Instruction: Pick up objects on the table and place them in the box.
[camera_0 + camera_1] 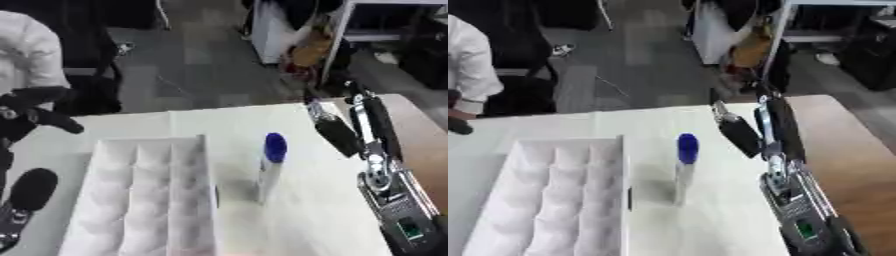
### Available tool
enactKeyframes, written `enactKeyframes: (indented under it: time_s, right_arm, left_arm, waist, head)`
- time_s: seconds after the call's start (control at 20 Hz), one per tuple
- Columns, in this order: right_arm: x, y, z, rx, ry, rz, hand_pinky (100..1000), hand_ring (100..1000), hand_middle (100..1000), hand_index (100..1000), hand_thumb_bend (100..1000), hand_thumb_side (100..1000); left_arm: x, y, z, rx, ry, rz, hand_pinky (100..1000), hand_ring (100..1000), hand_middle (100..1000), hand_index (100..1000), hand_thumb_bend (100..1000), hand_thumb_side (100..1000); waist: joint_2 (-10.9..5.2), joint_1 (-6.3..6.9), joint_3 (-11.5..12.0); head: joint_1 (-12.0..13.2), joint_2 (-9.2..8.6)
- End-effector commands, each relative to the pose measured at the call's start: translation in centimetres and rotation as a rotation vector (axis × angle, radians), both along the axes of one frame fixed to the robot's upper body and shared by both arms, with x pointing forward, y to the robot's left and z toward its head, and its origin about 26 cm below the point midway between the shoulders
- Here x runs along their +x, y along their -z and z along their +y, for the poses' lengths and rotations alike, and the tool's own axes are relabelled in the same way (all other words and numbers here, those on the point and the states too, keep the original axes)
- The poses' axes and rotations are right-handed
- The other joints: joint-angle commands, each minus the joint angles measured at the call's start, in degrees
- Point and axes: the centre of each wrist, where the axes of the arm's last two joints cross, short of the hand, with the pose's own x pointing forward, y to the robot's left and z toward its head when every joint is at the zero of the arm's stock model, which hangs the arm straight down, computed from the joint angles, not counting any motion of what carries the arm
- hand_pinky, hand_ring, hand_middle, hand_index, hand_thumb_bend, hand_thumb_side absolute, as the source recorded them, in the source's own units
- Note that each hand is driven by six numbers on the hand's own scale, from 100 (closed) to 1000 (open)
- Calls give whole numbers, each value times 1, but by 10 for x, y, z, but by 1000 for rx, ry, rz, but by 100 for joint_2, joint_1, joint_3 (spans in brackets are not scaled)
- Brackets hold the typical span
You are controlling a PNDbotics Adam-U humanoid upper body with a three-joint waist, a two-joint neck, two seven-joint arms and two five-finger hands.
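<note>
A white bottle with a blue cap (270, 167) stands upright on the white table (245, 120), just right of the box. The white box (149, 143) with several empty compartments lies at the lower left. My right hand (339, 134) hovers to the right of the bottle and a little beyond it. Its fingers are straight and hold nothing, and its arm comes in from the lower right corner. At the left edge, beside the box, my left hand (33, 117) shows dark, relaxed fingers that hold nothing.
A brown wooden surface (427, 145) borders the table on the right, under my right arm. Beyond the table's far edge is grey floor with chairs and a white cabinet (276, 30).
</note>
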Motion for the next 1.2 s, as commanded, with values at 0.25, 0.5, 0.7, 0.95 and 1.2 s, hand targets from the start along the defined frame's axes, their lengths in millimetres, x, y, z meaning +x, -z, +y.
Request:
enactKeyframes:
  time_s: [0.25,0.5,0.7,0.95,1.2]
  right_arm:
    - [0,11,6,31,13,-2,807,940,704,922,381,826]
    - [-4,26,18,58,8,-9,803,940,707,930,381,825]
    - [-5,36,25,79,11,-8,797,933,697,929,385,822]
    - [-6,49,37,123,20,-30,785,896,663,928,389,813]
    - [-10,67,48,169,14,-28,774,890,649,929,381,801]
  left_arm:
    - [-4,-8,1,19,-4,-31,661,554,778,879,524,867]
    - [-4,-8,1,20,-4,-32,663,555,778,878,523,867]
    - [-4,-8,1,20,-4,-32,663,554,778,878,523,869]
    - [-4,-7,0,22,-3,-30,664,554,778,878,521,870]
    - [-4,-8,1,23,-4,-34,664,553,778,878,520,870]
  waist:
    - [-117,14,8]
    - [-109,15,9]
    - [-105,14,8]
    - [-91,23,-1]
    - [-61,30,-14]
  head:
    - [-16,-29]
    - [-1,-36]
    - [9,-37]
    - [3,-72]
    - [21,-105]
